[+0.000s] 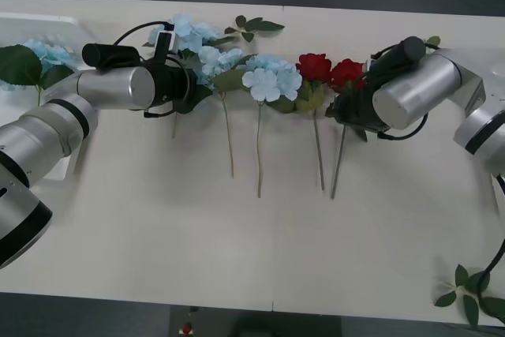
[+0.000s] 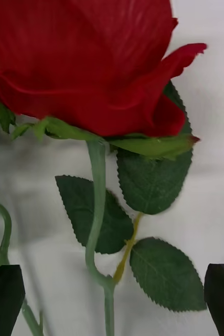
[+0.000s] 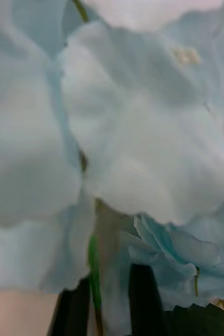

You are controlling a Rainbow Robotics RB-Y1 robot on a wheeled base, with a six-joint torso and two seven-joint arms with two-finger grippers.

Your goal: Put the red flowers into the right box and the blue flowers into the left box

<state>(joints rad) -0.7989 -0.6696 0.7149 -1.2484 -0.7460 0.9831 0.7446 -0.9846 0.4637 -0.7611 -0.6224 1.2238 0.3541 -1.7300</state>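
- Front view: I have both arms reaching over the worktop (image 1: 252,250) to the row of flowers. My right hand (image 1: 341,108) sits at the red flowers (image 1: 330,71), whose stems run back toward me. My left hand (image 1: 189,78) is in among the blue flowers (image 1: 264,76). The left box (image 1: 47,25) lies at the far left with a blue head already in it.
- Right wrist view: my right hand is open, black fingertips (image 2: 4,299) wide apart. One rose stem (image 2: 97,210) runs lengthwise between them, bloom ahead, so I judge closing here would catch it.
- Left wrist view: my left hand's fingers (image 3: 72,312) are drawn near together around a thin green stem (image 3: 93,273) below pale-blue petals. It isn't gripped yet; the fingers are still closing.
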